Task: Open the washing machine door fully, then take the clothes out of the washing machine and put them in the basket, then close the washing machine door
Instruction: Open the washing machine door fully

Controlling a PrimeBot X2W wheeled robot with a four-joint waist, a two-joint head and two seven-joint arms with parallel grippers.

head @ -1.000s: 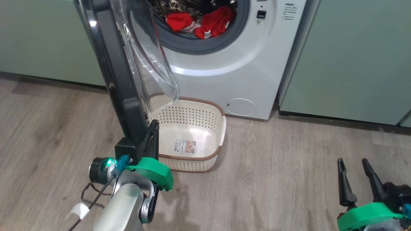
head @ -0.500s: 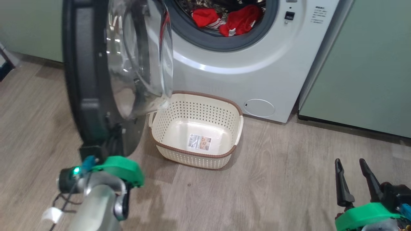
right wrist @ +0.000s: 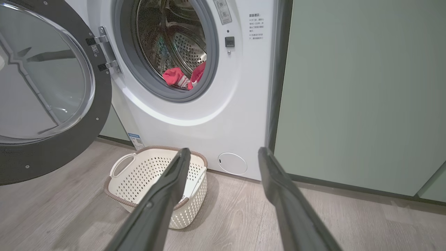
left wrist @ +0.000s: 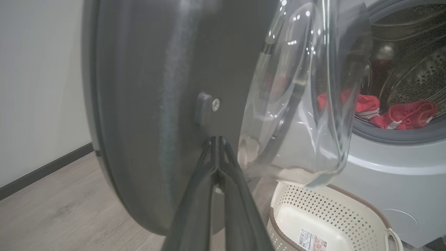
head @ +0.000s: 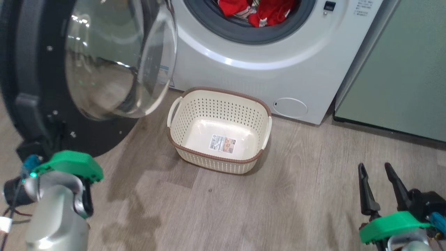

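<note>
I see left fingers (left wrist: 195, 202) shut, tips at door (left wrist: 146, 104); right fingers (right wrist: 163, 195) spread, empty. Clothes (head: 271, 14) in washer (head: 244, 80).

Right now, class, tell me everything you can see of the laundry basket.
The basket is cream perforated plastic, rounded rectangular, with a brown woven-look rim and a white handle on each side. It stands upright on the wood floor just before the washing machine, empty but for a paper label on its smooth bottom. Only the floor touches it.

Probably home laundry area: washing machine (head: 251, 76), green cabinets (head: 400, 69), wood-look floor (head: 296, 195).
</note>
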